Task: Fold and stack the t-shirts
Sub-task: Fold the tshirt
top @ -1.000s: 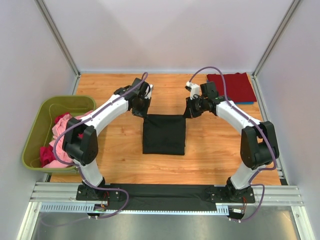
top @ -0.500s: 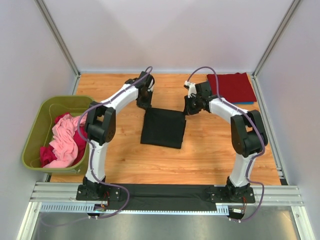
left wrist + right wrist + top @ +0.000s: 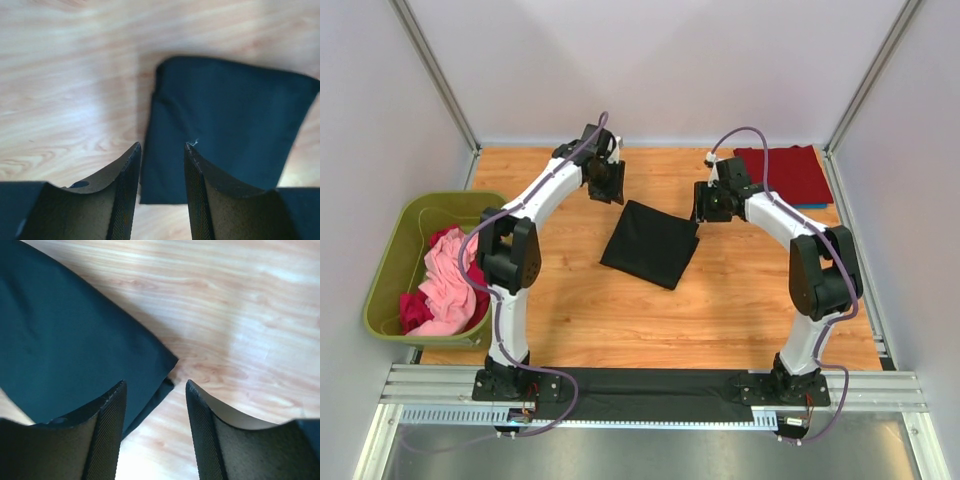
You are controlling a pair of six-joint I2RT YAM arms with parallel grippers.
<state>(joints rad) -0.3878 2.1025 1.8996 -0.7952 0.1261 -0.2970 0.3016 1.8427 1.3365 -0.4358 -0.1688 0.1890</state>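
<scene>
at far corners of folded black t-shirt [image 3: 650,256]: left arm [image 3: 546,192], right arm [image 3: 777,218] outstretched, both jaws spread, empty.

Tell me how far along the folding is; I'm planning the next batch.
Done: a dark red shirt lies folded on a blue one, far right. In hand: the black shirt lies folded mid-table, unstacked; left gripper and right gripper open, empty. Left: pink and magenta shirts in the green bin.
</scene>
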